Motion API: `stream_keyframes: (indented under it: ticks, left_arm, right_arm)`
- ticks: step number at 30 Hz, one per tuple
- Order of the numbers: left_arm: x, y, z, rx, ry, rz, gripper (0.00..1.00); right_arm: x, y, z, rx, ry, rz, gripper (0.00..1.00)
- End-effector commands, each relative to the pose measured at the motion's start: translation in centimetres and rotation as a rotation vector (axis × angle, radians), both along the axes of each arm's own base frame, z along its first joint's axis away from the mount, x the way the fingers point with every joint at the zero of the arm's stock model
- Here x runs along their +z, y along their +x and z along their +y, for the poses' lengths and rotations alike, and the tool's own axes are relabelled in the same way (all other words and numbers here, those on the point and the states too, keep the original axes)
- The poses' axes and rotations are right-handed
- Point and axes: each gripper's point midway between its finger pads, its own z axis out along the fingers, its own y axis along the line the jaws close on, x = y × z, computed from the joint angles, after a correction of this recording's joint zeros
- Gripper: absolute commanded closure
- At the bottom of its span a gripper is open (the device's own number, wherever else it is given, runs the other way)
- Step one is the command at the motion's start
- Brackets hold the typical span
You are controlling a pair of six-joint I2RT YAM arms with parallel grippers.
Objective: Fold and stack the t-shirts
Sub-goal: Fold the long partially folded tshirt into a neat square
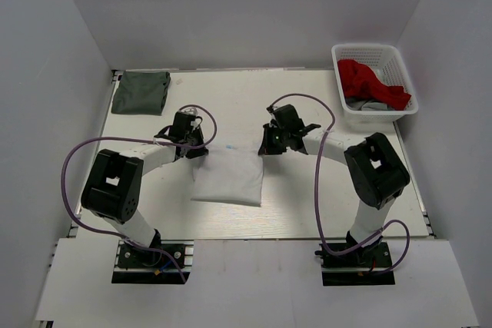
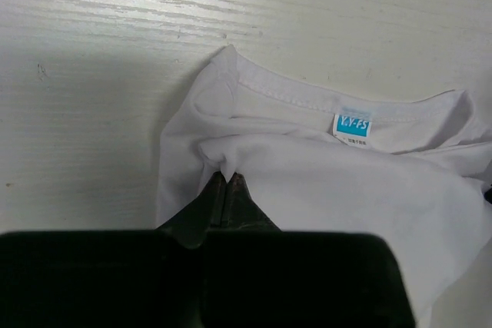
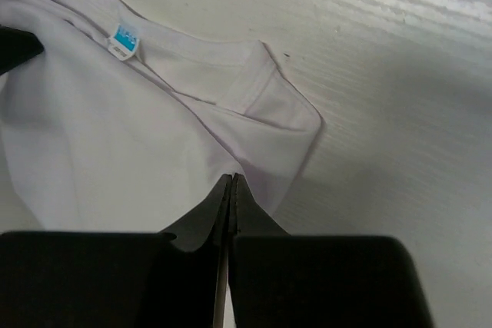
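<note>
One done: green t-shirt (image 1: pixel 141 91), folded, far-left.
White t-shirt (image 1: pixel 228 178): mid-fold; left jaws and right jaws closed, pinching its collar-end corners.
Basket (image 1: pixel 366 47): red t-shirt (image 1: pixel 369 82) and more waiting.

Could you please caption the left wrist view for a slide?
Left gripper shut on a fold of the white shirt near its blue label.

The right gripper (image 3: pixel 231 184), its two black fingers pressed together, pinches a fold of the crumpled white fabric t-shirt (image 3: pixel 115 136), whose ribbed collar (image 3: pixel 201 45) carries a small blue-and-white label (image 3: pixel 124 38), the garment lying on the white wood-grain table (image 3: pixel 400 113).
</note>
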Motion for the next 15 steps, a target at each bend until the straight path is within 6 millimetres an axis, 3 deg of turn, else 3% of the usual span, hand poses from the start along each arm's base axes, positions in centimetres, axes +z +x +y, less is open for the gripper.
stream_keyframes:
  ticks: [1, 4, 7, 9, 11, 12, 14, 15]
  left_arm:
    - [2.3, 1.2, -0.4, -0.013, -0.031, -0.079, 1.0]
    - [2.0, 0.8, -0.3, -0.013, -0.032, -0.082, 1.0]
    - [1.4, 0.6, 0.1, 0.015, -0.028, -0.077, 1.0]
    - [1.1, 0.4, 0.1, 0.023, -0.034, -0.073, 1.0]
    - [1.1, 0.5, 0.4, 0.047, -0.026, -0.075, 1.0]
    - [1.0, 0.7, 0.8, 0.063, -0.009, -0.081, 1.0]
    - [0.6, 0.9, 1.3, 0.089, -0.004, -0.072, 1.0]
    - [0.1, 0.8, 1.7, 0.104, 0.02, -0.059, 1.0]
  right_arm:
    - [3.9, 1.5, 2.1, 0.051, 0.128, -0.074, 1.0]
    - [7.5, 1.5, 3.1, 0.107, 0.223, -0.173, 1.0]
    - [9.6, 1.0, 3.4, 0.138, 0.272, -0.231, 1.0]
    - [9.6, 1.5, 3.1, 0.115, 0.271, -0.262, 1.0]
    - [8.3, 2.9, 2.3, 0.049, 0.223, -0.27, 1.0]
    - [8.0, 4.2, 1.7, 0.003, 0.198, -0.295, 1.0]
    - [5.4, 6.1, 0.9, -0.063, 0.148, -0.273, 1.0]
    - [5.9, 7.3, 1.0, -0.078, 0.156, -0.281, 1.0]
